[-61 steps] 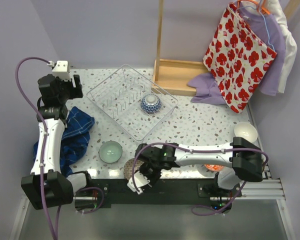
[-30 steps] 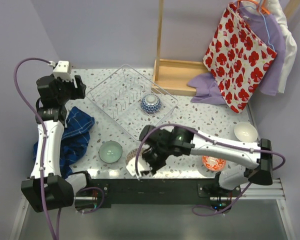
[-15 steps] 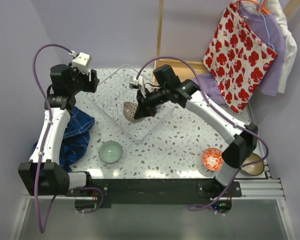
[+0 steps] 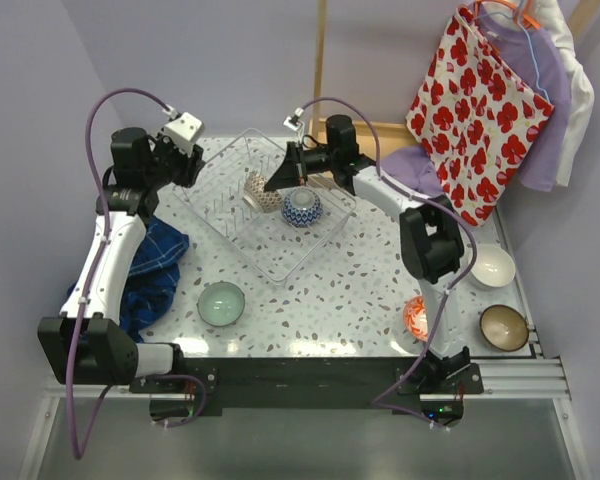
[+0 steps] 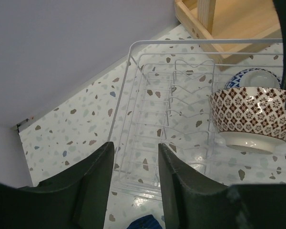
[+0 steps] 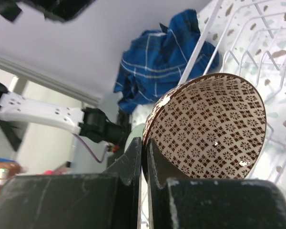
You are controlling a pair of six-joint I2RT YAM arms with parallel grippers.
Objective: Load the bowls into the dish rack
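Top external view: brown net-patterned bowl [image 4: 261, 192], tilted on edge, is over the far-left part of the clear dish rack [image 4: 230, 225], its rim pinched by the clenched right gripper [image 6: 144, 155]. 1 blue-patterned bowl [image 4: 302, 208] sits in the rack just beside it. Left gripper [image 5: 136, 150], jaws parted and empty, hovers at the rack's left corner.

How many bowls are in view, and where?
6: net-patterned bowl held by the right gripper over the dish rack; blue bowl inside it; green bowl at near left; white bowl, brown bowl and partly hidden orange bowl at near right. Others may be hidden.
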